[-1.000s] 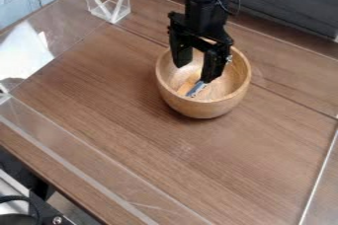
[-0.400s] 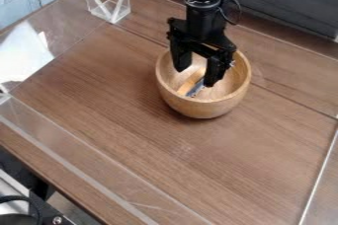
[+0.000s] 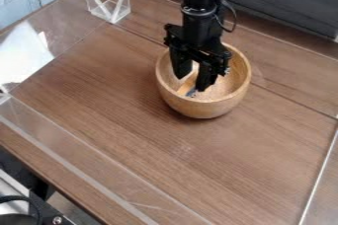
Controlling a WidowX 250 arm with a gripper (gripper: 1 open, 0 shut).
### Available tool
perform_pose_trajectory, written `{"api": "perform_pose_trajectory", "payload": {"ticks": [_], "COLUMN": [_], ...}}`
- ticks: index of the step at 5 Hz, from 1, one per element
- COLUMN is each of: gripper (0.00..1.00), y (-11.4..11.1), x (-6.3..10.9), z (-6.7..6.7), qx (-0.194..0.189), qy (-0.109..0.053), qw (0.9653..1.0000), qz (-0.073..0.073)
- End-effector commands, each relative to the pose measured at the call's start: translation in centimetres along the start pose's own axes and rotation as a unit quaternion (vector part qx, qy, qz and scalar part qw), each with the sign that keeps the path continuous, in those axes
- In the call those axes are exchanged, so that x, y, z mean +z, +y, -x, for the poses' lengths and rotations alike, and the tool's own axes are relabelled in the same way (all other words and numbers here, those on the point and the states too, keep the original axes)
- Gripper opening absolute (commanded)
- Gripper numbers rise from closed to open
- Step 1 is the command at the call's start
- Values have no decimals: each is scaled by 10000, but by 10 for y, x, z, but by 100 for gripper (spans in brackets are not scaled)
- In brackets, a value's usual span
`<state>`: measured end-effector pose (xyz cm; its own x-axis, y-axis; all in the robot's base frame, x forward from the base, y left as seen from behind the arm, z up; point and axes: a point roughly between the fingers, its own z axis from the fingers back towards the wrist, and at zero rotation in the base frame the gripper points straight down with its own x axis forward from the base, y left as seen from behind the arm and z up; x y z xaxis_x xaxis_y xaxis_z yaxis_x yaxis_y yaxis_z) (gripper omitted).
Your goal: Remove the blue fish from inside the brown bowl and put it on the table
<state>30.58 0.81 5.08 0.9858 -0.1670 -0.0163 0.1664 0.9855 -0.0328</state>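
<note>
One gripper [image 3: 200, 78] points straight down into the bowl [image 3: 203, 101], its two fingers [image 3: 214, 71] partly drawn together on either side of the fish [image 3: 197, 89], which lies on the bowl floor; whether the pads have hold of the fish cannot be told. Squeeze until both pads bear on the fish's edges before any lift. Then raise it straight up past the thick rim, and set it on bare table [image 3: 126, 130] well apart from the bowl.

smooth wooden bowl [image 3: 203, 98], wood-grain table [image 3: 145, 140]

Light-brown bowl [image 3: 199, 99], dark wood-grain table [image 3: 132, 140]
</note>
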Motion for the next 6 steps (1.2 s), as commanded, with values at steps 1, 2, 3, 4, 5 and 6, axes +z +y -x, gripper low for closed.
{"api": "perform_pose_trajectory", "payload": {"ticks": [1,2,3,4,5,6], "gripper": [0,0,0,0,0,0], "y": [-3,-1,1,9,20,37], "x": [22,24,26,35,51,67], "z": [-5,-1,4,8,12,19], "qx": [185,407,620,705,836,926], "qy": [-320,-382,-436,-477,-603,-759], "qw": [9993,9984,9971,9963,9945,9927], "qz": [-82,-98,-108,-113,-165,-167]}}
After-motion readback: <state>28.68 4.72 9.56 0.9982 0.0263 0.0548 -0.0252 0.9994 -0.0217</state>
